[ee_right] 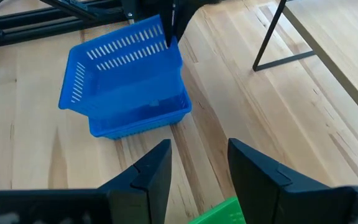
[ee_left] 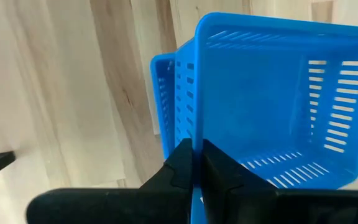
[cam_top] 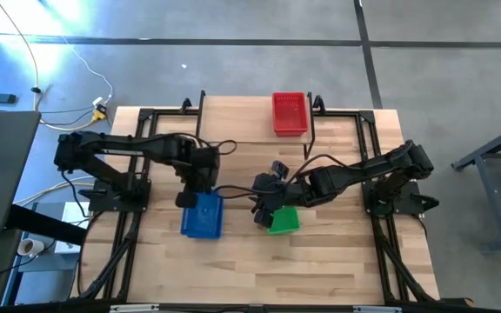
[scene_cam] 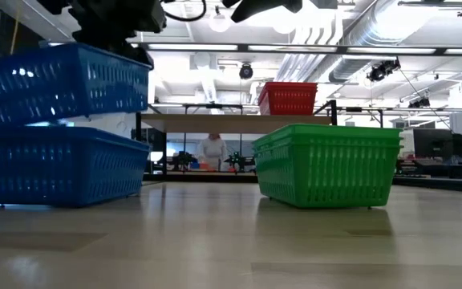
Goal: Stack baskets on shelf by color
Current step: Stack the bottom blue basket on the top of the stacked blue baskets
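Note:
Two blue baskets (cam_top: 203, 216) sit left of centre: one blue basket (scene_cam: 54, 164) rests on the table, and a second blue basket (scene_cam: 62, 80) hangs tilted above it with my left gripper (ee_left: 197, 163) shut on it. A green basket (scene_cam: 327, 164) stands on the table to their right. My right gripper (ee_right: 197, 168) hovers open well above the green basket's left side, touching nothing. One red basket (cam_top: 290, 113) stands on the shelf (cam_top: 242, 113) at the table's far side. My left gripper pinches the rim of one wall (ee_left: 196, 134) of the upper blue basket, at the basket's far end, one finger inside and one outside. The fingers come from above, pointing steeply down. The basket hangs tilted, its low end over the lower basket (ee_left: 163, 106); whether they touch, I cannot tell.
The shelf's thin black leg (ee_right: 272, 37) stands beyond my right gripper. Black frame rails (cam_top: 120, 243) run along the table's left and right sides. Bare wood (cam_top: 259, 269) lies along the near edge. A person (scene_cam: 212, 151) shows in the room behind.

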### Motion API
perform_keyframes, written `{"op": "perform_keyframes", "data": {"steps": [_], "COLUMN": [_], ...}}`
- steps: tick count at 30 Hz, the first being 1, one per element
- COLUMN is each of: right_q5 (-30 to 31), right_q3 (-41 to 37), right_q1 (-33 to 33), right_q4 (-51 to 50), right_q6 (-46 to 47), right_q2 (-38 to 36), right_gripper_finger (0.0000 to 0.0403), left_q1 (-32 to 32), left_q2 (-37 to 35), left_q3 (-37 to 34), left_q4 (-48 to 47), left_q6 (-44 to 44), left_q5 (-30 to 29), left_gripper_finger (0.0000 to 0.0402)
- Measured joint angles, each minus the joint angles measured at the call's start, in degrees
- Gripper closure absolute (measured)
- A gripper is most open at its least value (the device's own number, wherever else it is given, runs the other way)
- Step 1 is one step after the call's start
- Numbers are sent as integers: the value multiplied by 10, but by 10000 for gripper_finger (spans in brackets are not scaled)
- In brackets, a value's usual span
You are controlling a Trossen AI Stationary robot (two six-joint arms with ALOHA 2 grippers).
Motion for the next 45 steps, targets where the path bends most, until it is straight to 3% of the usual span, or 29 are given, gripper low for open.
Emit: {"op": "perform_keyframes", "data": {"steps": [18,37,42,45], "right_q5": [-2,-3,-3,-3], "right_q3": [0,0,0,0], "right_q1": [21,21,21,21], "right_q4": [-16,-25,-25,-24], "right_q6": [4,6,6,6], "right_q2": [0,0,0,0], "right_gripper_finger": [258,258,258,258], "left_q1": [31,33,33,32], "left_q2": [60,59,59,59], "left_q3": [0,-23,-23,-23], "left_q4": [14,25,26,26], "left_q6": [0,-7,-7,-14], "left_q5": [13,36,20,-21], "left_gripper_finger": [401,394,386,385]}}
